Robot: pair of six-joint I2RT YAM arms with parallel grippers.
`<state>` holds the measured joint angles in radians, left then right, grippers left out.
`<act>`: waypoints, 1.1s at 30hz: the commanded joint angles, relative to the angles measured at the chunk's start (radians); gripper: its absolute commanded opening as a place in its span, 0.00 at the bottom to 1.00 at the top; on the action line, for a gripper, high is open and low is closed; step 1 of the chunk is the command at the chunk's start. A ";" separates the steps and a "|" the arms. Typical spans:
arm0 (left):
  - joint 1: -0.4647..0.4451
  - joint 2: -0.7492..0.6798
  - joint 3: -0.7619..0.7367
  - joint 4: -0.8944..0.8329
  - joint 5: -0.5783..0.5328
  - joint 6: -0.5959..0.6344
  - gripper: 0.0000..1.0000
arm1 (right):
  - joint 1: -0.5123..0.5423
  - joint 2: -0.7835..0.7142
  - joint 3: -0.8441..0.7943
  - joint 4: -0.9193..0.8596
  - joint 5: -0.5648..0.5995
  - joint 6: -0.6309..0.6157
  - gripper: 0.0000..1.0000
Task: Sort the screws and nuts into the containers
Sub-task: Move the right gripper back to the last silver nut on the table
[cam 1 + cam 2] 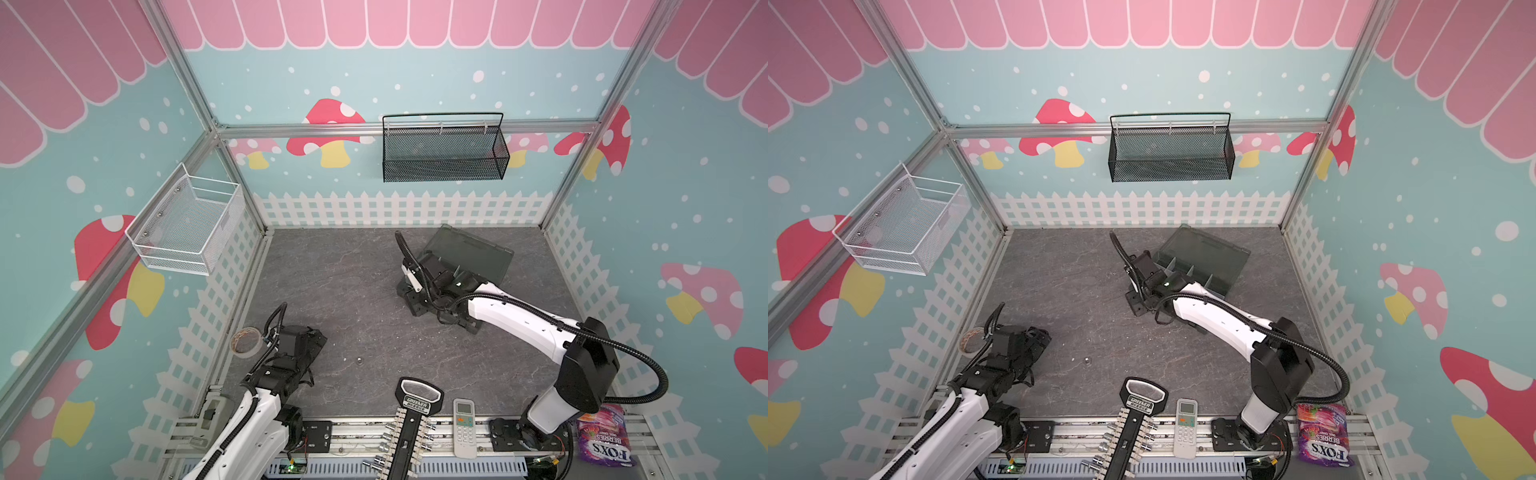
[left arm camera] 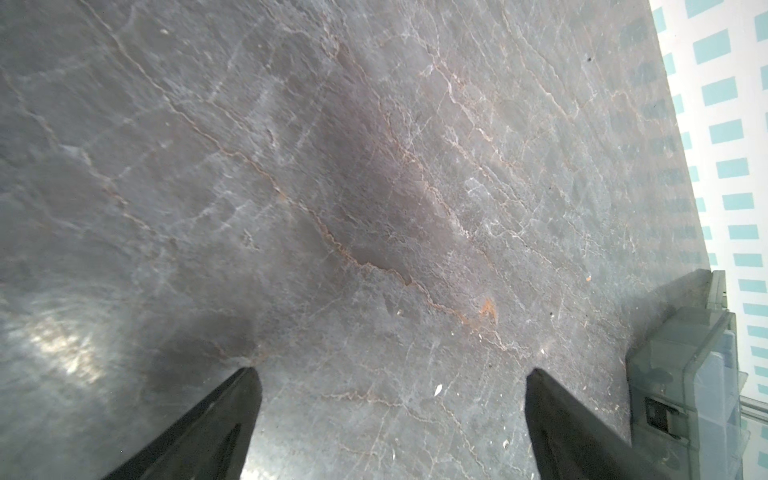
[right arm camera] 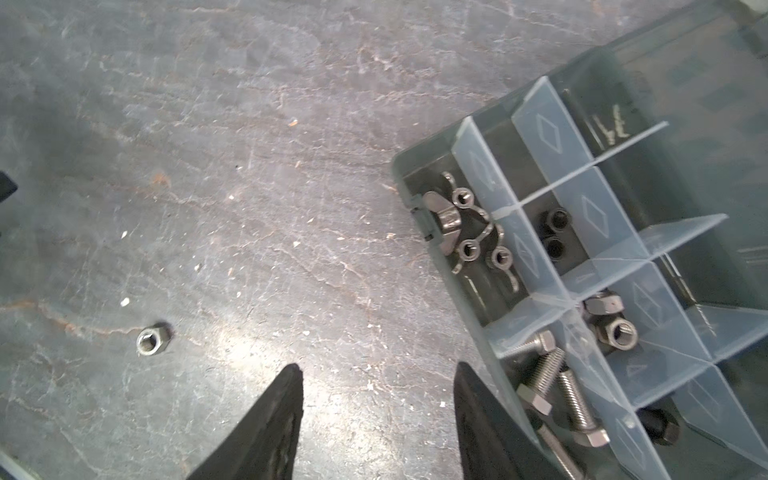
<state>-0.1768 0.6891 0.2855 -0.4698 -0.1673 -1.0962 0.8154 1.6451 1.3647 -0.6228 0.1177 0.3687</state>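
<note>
Right gripper (image 3: pixel 378 365), left gripper (image 2: pixel 392 370): jaws parted, empty. Small silver hex nut (image 1: pixel 358 360), lower centre in a top view: advise straddling squarely, pinching low.

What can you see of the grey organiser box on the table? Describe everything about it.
The organiser box is dark grey translucent plastic, resting flat on the stone-look table, its hinged lid open. Pale dividers form small compartments: wing nuts, black nuts, hex nuts and silver bolts lie in separate ones. The right pincer hovers open beside its edge.
</note>
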 commanded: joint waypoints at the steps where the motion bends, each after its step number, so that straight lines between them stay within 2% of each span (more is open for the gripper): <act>1: 0.008 -0.004 0.011 -0.012 -0.007 -0.022 1.00 | 0.051 0.043 0.028 -0.025 0.000 0.010 0.66; 7: 0.008 -0.004 0.011 -0.012 -0.006 -0.022 1.00 | 0.135 0.115 0.071 -0.026 -0.002 0.001 0.73; 17: 0.009 -0.005 0.011 -0.012 -0.001 -0.021 1.00 | 0.251 0.302 0.206 -0.070 0.009 -0.034 0.71; 33: 0.010 -0.011 -0.001 -0.012 -0.002 -0.024 1.00 | 0.288 0.455 0.322 -0.074 -0.041 -0.078 0.67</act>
<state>-0.1722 0.6888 0.2855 -0.4744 -0.1665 -1.0962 1.0943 2.0689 1.6554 -0.6773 0.0917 0.3130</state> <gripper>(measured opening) 0.991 0.672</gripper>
